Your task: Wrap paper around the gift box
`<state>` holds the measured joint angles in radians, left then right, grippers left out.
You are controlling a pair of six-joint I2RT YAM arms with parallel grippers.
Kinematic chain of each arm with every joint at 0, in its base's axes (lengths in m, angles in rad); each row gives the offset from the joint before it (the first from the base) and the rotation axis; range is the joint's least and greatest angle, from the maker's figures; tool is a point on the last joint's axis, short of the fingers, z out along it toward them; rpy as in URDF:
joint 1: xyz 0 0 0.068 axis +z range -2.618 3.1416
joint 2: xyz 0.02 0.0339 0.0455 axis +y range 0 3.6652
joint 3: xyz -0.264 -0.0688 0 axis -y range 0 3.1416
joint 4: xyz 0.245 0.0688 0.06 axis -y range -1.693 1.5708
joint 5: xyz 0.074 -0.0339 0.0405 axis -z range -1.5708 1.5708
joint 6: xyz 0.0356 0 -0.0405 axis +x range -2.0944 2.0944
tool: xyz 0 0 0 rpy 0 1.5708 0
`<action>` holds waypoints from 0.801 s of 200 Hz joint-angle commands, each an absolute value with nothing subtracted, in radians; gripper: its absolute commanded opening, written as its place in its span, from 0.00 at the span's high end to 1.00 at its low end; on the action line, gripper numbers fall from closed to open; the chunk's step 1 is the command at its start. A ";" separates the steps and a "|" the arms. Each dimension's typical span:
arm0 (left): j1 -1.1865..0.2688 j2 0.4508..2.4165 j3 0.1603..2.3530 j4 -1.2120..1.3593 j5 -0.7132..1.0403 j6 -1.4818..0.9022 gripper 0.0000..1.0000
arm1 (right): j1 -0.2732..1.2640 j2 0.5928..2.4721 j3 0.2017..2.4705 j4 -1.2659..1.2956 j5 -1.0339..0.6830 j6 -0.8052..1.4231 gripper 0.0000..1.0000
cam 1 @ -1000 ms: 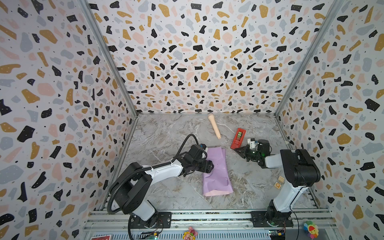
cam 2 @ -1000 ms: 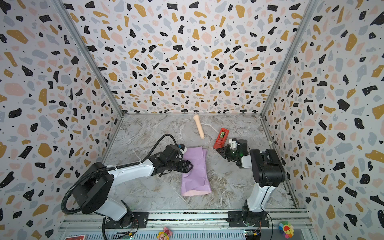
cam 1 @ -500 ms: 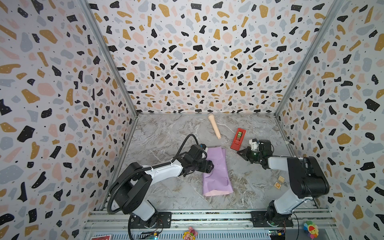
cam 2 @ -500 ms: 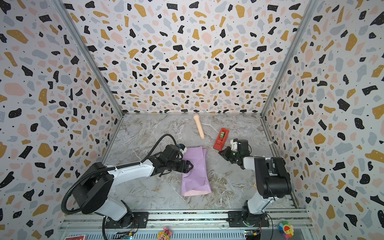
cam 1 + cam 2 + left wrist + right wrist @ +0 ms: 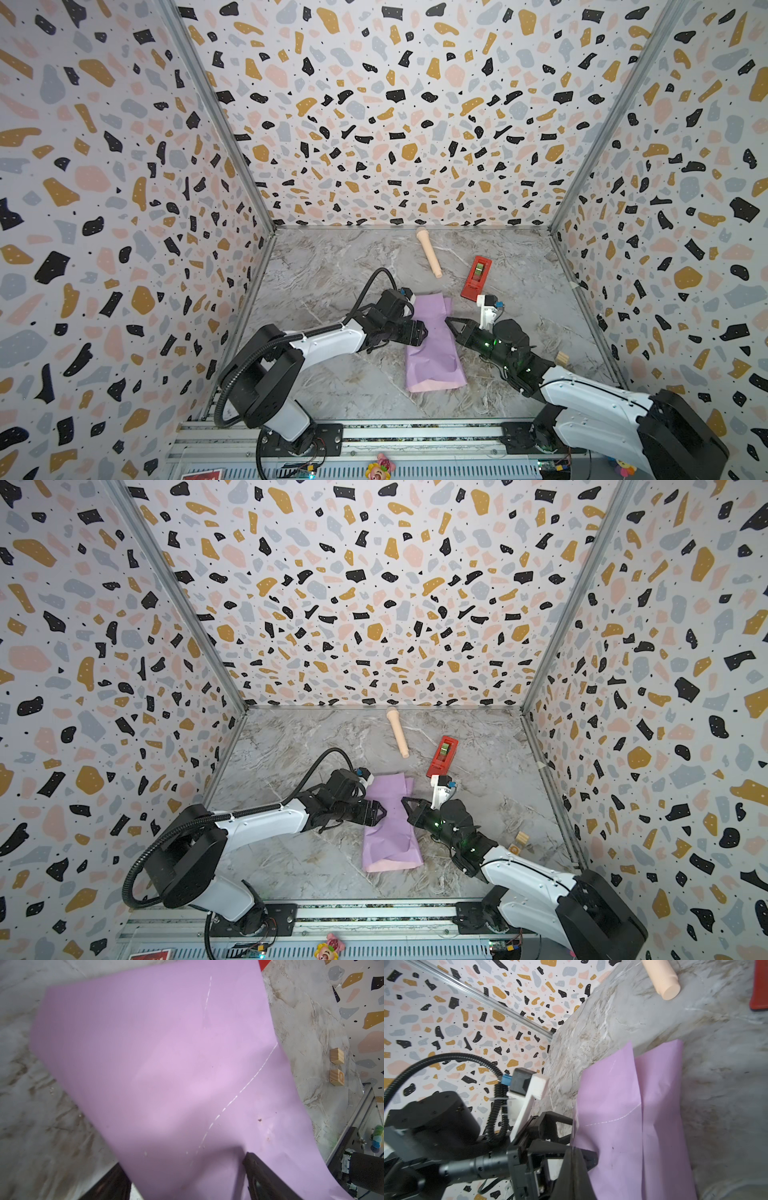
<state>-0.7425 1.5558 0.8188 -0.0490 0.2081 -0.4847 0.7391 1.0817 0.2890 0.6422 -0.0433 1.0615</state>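
The paper [image 5: 432, 353] lies folded lengthwise on the marble floor, lilac side up, with a pale pink strip at its near end; it shows in both top views [image 5: 390, 837]. The gift box is hidden. My left gripper [image 5: 419, 332] sits at the paper's left edge. In the left wrist view its jaws [image 5: 185, 1161] stand wide apart, with the lilac sheet humped between them. My right gripper [image 5: 449, 321] is shut with nothing in it. Its tip hovers at the paper's right edge, facing the left gripper; the right wrist view shows that tip [image 5: 574, 1150] over the paper [image 5: 633, 1115].
A beige toy microphone [image 5: 428, 253] and a red tape dispenser [image 5: 476, 278] lie beyond the paper. Two small wooden blocks [image 5: 336, 1057] sit near the right wall. The arms' mounting rail [image 5: 374, 432] runs along the front edge, and patterned walls close in the other three sides.
My right arm has swung from beside the tape dispenser toward me and left, bringing its shut tip to the paper's right edge. The left arm and the paper have not moved.
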 commanded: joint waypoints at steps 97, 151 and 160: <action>-0.745 1.600 0.758 -0.159 0.144 -0.462 0.17 | 0.829 1.222 0.217 0.755 0.209 1.014 1.00; -0.745 1.603 0.750 -0.144 0.151 -0.465 0.17 | 0.864 1.250 0.180 0.799 0.227 0.930 1.00; -0.744 1.603 0.750 -0.141 0.152 -0.465 0.17 | 0.864 1.257 0.178 0.809 0.218 0.924 1.00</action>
<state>-0.7425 1.5539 0.8028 -0.0212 0.2203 -0.4854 0.8536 1.2369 0.1967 0.7940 0.2146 0.9775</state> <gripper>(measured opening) 0.834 0.041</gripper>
